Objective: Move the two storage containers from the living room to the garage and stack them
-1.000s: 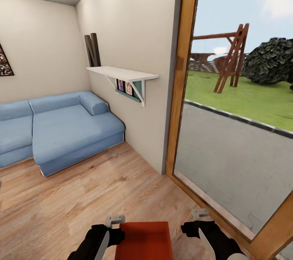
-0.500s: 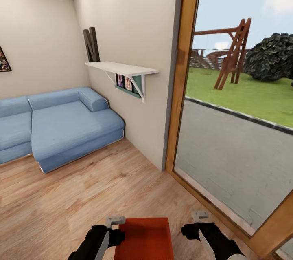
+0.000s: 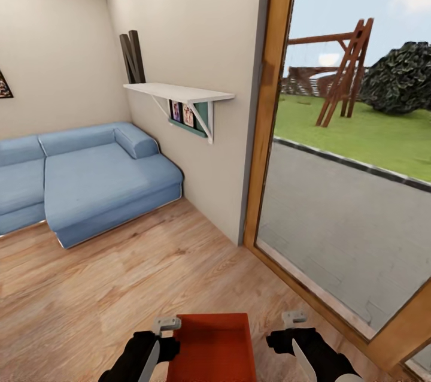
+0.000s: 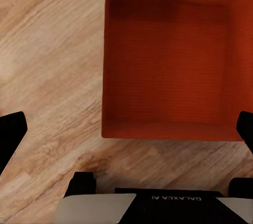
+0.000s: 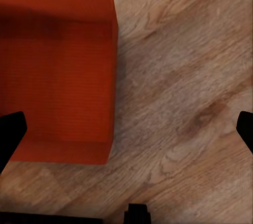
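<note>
A red-orange container [image 3: 215, 347] sits at the bottom centre of the head view, between the two arms, open side up and empty. The left claw [image 3: 157, 349] is just beside its left wall; in the left wrist view the container [image 4: 169, 58] fills the upper right and the two dark fingertips [image 4: 10, 134] stand far apart at the frame edges, so this claw is spread and pinches nothing. The right claw [image 3: 294, 340] hangs to the right of the container with bare floor between them; in the right wrist view the container [image 5: 55, 74] takes the upper left, and the fingertips [image 5: 245, 129] are likewise wide apart.

A light wood floor [image 3: 120, 274] runs up to a blue sofa [image 3: 90, 181] at left centre. A white shelf [image 3: 179, 93] juts from the beige wall above it. A wood-framed glass door [image 3: 272, 100] on the right looks onto grey paving and grass.
</note>
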{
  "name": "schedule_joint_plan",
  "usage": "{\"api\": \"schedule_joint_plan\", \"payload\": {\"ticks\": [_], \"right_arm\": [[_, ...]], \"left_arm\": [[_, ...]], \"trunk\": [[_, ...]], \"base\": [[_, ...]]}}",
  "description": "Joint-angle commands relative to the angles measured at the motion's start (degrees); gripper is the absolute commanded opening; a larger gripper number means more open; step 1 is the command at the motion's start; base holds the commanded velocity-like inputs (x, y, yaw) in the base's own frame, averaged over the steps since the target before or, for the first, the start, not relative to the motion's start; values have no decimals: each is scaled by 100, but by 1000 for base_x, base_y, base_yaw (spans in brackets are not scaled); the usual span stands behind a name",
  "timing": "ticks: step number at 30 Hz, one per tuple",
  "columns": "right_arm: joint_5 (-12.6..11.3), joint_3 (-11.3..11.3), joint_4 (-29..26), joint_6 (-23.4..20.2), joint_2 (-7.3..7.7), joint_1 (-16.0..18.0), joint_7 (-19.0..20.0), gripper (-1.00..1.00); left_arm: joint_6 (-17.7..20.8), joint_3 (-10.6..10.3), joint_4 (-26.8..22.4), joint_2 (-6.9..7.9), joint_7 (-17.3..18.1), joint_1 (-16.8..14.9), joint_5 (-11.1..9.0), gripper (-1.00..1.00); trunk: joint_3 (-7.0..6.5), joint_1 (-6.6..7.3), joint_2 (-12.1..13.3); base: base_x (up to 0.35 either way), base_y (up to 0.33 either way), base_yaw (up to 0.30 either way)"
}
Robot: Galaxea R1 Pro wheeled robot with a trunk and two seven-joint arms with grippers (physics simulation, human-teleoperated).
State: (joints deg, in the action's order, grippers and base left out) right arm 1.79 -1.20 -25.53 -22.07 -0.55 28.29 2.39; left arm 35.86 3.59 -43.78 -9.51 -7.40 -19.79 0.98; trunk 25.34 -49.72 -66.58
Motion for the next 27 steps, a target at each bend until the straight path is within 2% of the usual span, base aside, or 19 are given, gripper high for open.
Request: {"api": "schedule_joint_plan", "payload": {"ticks": [1,5,9,11,20,23,27], "right_arm": [[18,-12,-9,-35,2,2,15,100],[15,-12,-6,20,2,2,16,100],[16,-12,50,81,4,2,16,100],[22,-12,72,92,3,2,16,100],[7,-6,86,128,4,2,16,100],[-10,-7,226,524,3,2,16,100],[-1,-17,362,710,-27,2,20,100]], "left_arm": [[-5,20,-8,2,-22,-3,7,100],[-281,29,-8,20,-158,0,12,100],[-568,35,-8,17,-734,-1,0,100],[-625,31,-8,7,-891,-3,-17,100],[-646,22,2,-14,-945,0,-27,100],[-628,-2,81,-29,-940,1,-29,100],[-613,-36,117,-24,-934,-1,-30,100]], "trunk": [[34,-23,-46],[143,-111,-206],[252,-198,-367],[306,-242,-447],[550,-440,-808],[632,-506,-928],[741,-594,-1089]], "base": [[0,0,0],[0,0,0],[0,0,0],[0,0,0],[0,0,0],[0,0,0],[0,0,0]]}}
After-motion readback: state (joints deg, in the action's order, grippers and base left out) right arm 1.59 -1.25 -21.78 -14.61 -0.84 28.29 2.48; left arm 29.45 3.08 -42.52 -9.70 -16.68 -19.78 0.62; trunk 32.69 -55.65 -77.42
